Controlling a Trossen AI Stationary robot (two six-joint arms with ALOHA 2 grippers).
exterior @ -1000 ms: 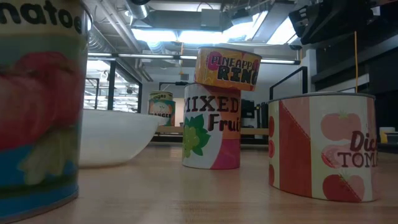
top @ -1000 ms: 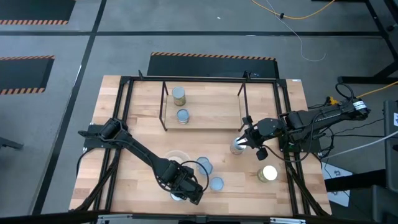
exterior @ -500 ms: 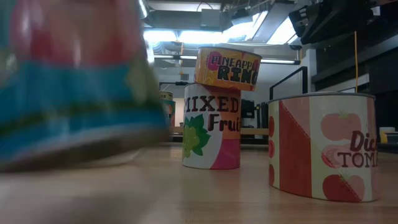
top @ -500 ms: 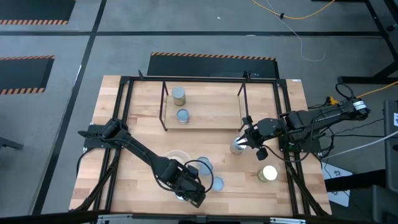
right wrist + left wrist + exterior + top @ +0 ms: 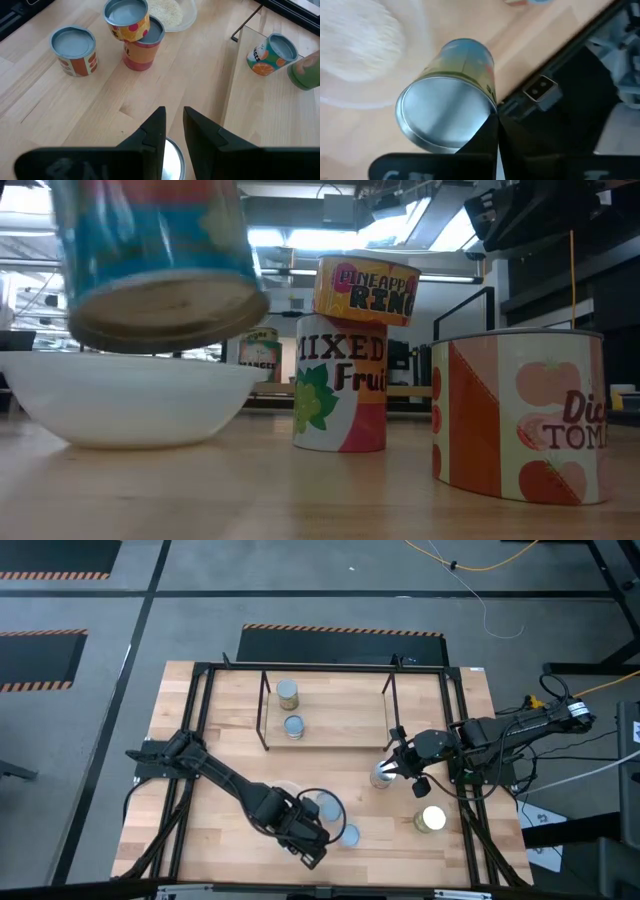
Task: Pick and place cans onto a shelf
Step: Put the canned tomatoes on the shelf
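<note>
Labels first: the low view reads "PINEAPPLE RINGS", partly cut, on an orange tin (image 5: pixel 367 290) sitting tilted on top of a "MIXED Fruit" can (image 5: pixel 341 384), white with green and pink fruit art. Just beside that stack stands a red-and-cream tomato can (image 5: pixel 520 415), its lettering cropped at the frame edge.

Left gripper (image 5: pixel 303 837) is pinching a can with a blue and red label (image 5: pixel 155 265), lifted clear of the tabletop (image 5: pixel 230 750) and tilted, its dull round base showing, right in front of the bowl. The left wrist view catches that same can's (image 5: pixel 447 114) shiny smooth top.

The bowl (image 5: pixel 125 400) is wide, smooth and white from the side; from the right wrist view it holds pale, rice-like grains (image 5: pixel 167 11).

On the shelf (image 5: pixel 326 720), thin black rods over light wood, 2 cans stand near its left end: a green-tan one (image 5: pixel 288 693) and a bluish-topped one (image 5: pixel 293 726), the latter carrying orange fruit art (image 5: pixel 270 54).

Right gripper (image 5: pixel 398 772) sits just off the shelf's right front corner, fingers narrowly parted over a silver-topped can (image 5: pixel 382 776); whether they grip it I cannot tell. 1 bright-topped can (image 5: pixel 431 819) stands beyond it.
</note>
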